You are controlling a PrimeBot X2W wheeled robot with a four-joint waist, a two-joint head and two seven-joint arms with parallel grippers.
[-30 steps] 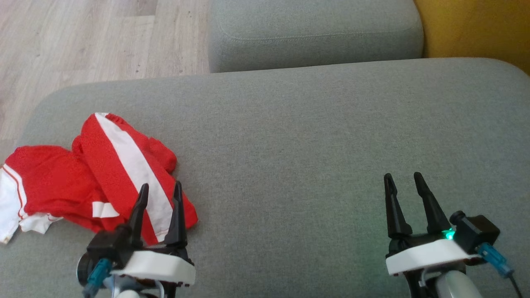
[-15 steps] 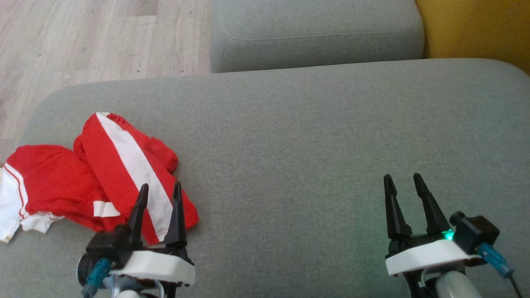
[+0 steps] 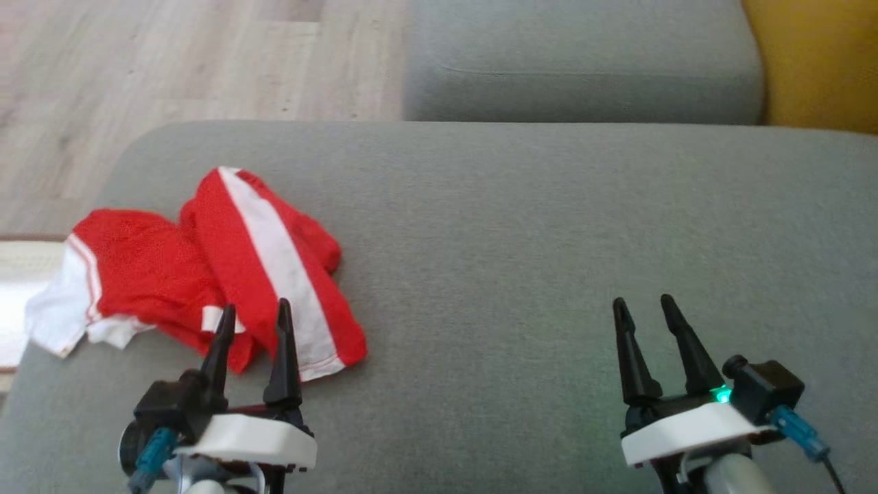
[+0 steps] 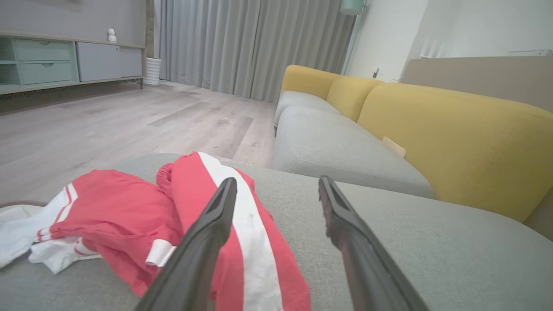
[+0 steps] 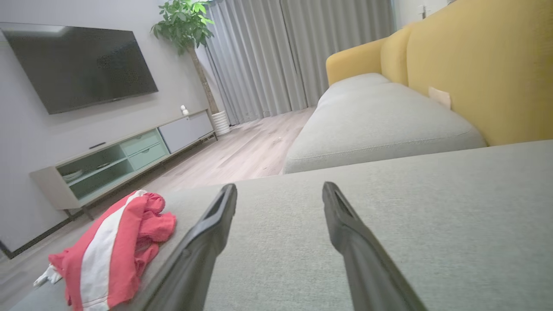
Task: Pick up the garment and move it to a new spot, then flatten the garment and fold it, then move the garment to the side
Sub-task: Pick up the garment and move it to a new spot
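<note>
Red and white, the crumpled garment (image 3: pixel 226 274) is lying on the left side of the grey sofa cushion (image 3: pixel 514 240), with its white end reaching the cushion's edge. The left gripper (image 3: pixel 254 312) is hanging by the garment's near side, fingers spread and holding nothing. The right gripper (image 3: pixel 641 302) is hanging well apart from it over the cushion, fingers spread too.

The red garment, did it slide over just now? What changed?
Only the camera shifted, so the garment and sofa cushion look slid right in the head view. The garment lies crumpled in the same spot. Nothing was grabbed or let go; the left gripper and right gripper stay open and empty.
</note>
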